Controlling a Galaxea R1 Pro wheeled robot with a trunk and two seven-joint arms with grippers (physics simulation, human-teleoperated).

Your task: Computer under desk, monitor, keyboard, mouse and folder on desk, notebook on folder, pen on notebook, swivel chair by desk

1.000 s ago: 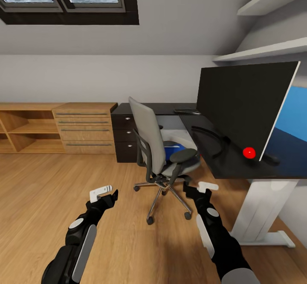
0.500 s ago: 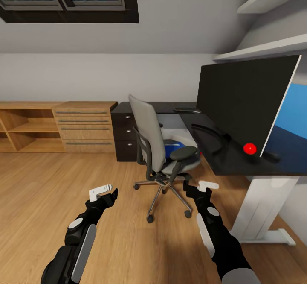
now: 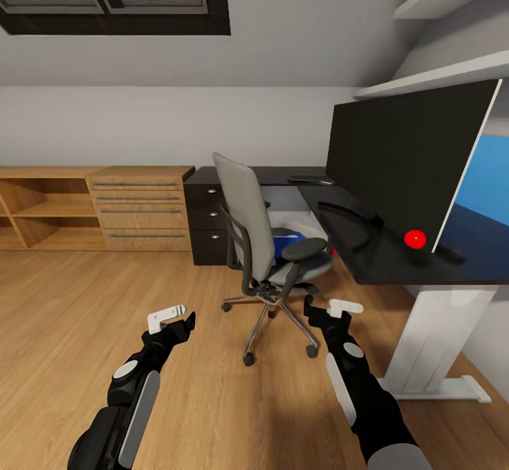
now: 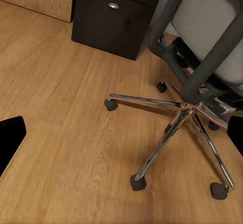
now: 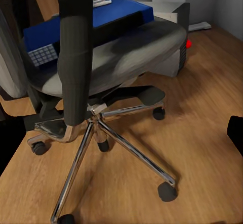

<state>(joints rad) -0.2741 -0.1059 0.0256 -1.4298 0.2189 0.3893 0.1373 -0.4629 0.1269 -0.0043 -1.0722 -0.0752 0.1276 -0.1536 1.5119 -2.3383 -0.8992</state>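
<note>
Swivel chair [image 3: 272, 244] stands on the wooden floor [image 3: 85, 300] just ahead of me, its grey back turned toward my left and its seat facing the black tabletop [image 3: 382, 251] on the right. On the seat I can make out the blue folder [image 5: 86, 24], lying flat; from the head view only a sliver of blue [image 3: 291, 242] shows behind the armrest. A thin whitish pen [image 5: 102, 2] rests on the folder's far part, and a small gridded patch at the folder's near corner is too unclear for me to name. Beyond the seat, in the right wrist view, a light grey computer [image 5: 169, 16] sits on the floor with a red dot on its side, mostly hidden by the chair.

The monitor [image 3: 410, 166] stands upright on the tabletop, its wide screen facing me, red dot at the lower corner; its right edge is in view. A dark flat item lies far back on the tabletop, too small to identify.

My left gripper [image 3: 172, 319] hangs over the floor left of the chair's chrome base [image 4: 182, 115], jaws spread and holding nothing. My right gripper [image 3: 331, 312] hovers beside the base, near the desk's white pedestal [image 3: 431, 343], jaws likewise spread and empty. A dark drawer cabinet [image 3: 206, 226] and a wooden drawer unit [image 3: 141, 208] line the far wall.
</note>
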